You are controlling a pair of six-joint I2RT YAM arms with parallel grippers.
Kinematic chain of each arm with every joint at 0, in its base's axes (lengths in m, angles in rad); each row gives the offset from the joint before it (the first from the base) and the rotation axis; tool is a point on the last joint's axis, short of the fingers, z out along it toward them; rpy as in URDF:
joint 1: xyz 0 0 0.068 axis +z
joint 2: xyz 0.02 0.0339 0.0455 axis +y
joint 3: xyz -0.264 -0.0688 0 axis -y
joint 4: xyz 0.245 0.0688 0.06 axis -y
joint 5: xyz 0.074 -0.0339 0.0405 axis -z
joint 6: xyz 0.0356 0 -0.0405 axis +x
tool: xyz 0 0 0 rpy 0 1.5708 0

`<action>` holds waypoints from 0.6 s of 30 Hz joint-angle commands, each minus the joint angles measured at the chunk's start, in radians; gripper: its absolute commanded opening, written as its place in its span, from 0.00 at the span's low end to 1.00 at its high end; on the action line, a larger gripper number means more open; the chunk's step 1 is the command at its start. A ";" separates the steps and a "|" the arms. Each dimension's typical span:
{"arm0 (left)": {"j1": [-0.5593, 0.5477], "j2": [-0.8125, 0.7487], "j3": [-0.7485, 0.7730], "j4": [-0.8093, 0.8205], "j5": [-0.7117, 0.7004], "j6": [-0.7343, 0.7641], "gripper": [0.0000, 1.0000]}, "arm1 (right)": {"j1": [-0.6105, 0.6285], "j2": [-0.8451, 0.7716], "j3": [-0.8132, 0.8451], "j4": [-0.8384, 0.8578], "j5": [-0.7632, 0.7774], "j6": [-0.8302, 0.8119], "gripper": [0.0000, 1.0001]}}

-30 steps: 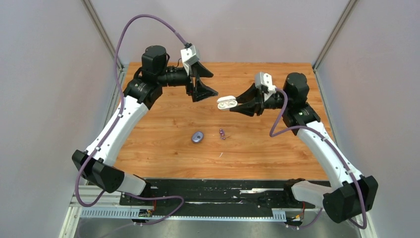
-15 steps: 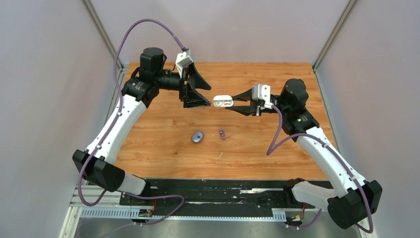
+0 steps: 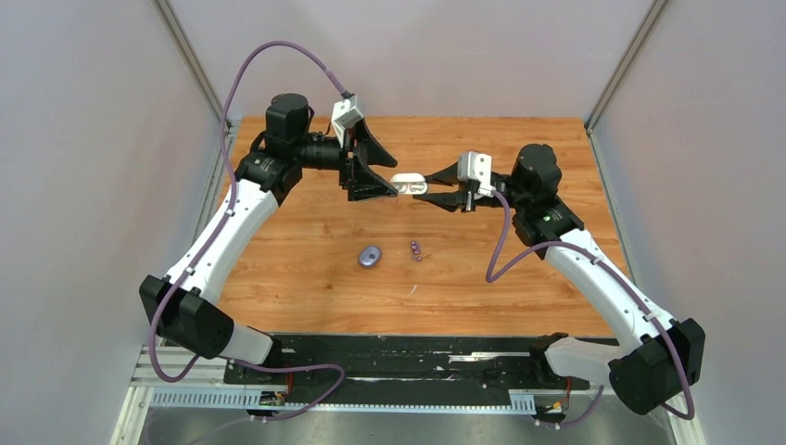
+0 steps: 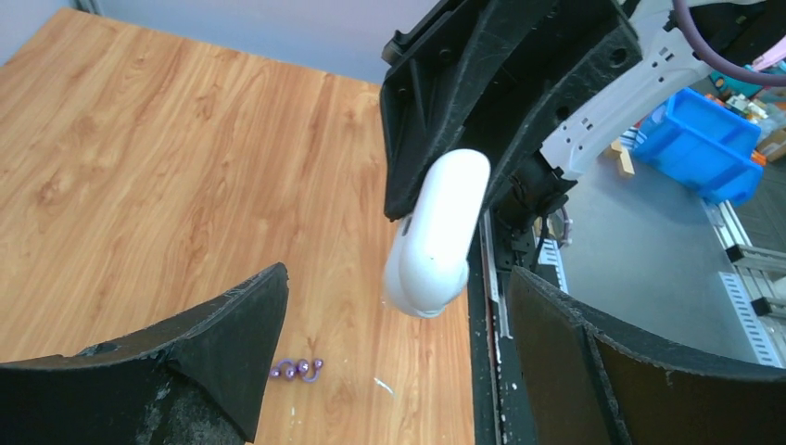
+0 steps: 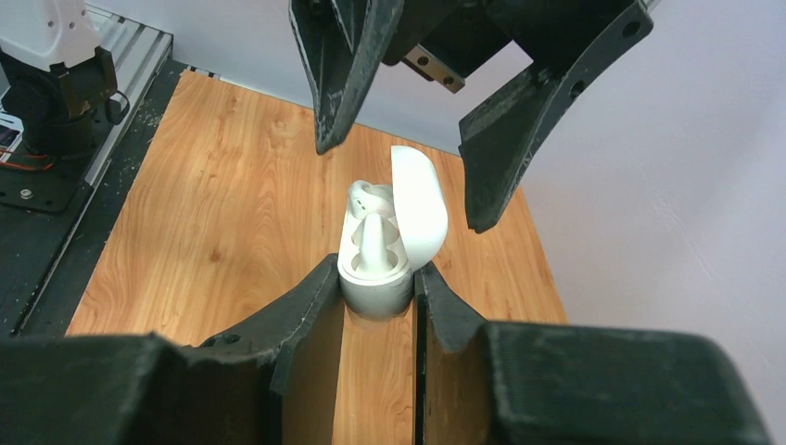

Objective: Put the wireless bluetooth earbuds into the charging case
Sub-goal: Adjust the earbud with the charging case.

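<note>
My right gripper [image 3: 424, 184] is shut on a white charging case [image 3: 407, 183] and holds it in the air, well above the table. In the right wrist view the case [image 5: 375, 283] has its lid [image 5: 419, 209] open, and white earbuds [image 5: 373, 236] sit inside it. My left gripper [image 3: 396, 177] is open, with its fingertips on either side of the case's free end. The left wrist view shows the case [image 4: 436, 236] between my open fingers. Two dark purple earbuds [image 3: 416, 249] lie on the table, also in the left wrist view [image 4: 297, 370].
A closed purple oval case [image 3: 370, 256] lies on the wooden table [image 3: 306, 222] left of the purple buds. The left gripper's fingers [image 5: 335, 74] hang just above the white case in the right wrist view. Grey walls flank the table.
My right gripper has carried the white case to the left and levelled it, until it reached my left gripper's open fingers. My left gripper has turned slightly towards it.
</note>
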 commanded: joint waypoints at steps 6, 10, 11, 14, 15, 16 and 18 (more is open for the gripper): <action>0.000 0.000 -0.027 0.143 -0.088 -0.065 0.93 | 0.018 0.002 0.054 0.063 0.006 0.009 0.03; 0.000 0.004 -0.026 0.149 -0.096 -0.068 0.92 | 0.020 0.001 0.051 0.059 0.002 0.010 0.03; 0.000 0.005 -0.026 0.148 -0.100 -0.066 0.91 | 0.020 0.001 0.050 0.057 0.000 0.010 0.02; 0.000 0.002 -0.025 0.143 -0.115 -0.052 0.91 | 0.022 -0.002 0.049 0.055 -0.003 0.013 0.02; 0.000 0.002 -0.025 0.140 -0.116 -0.047 0.91 | 0.022 -0.002 0.050 0.054 -0.003 0.014 0.02; 0.000 0.001 -0.022 0.131 -0.114 -0.040 0.91 | 0.021 -0.004 0.050 0.054 -0.003 0.016 0.02; 0.000 0.001 -0.016 0.124 -0.098 -0.032 0.91 | 0.021 -0.003 0.050 0.053 0.002 0.022 0.02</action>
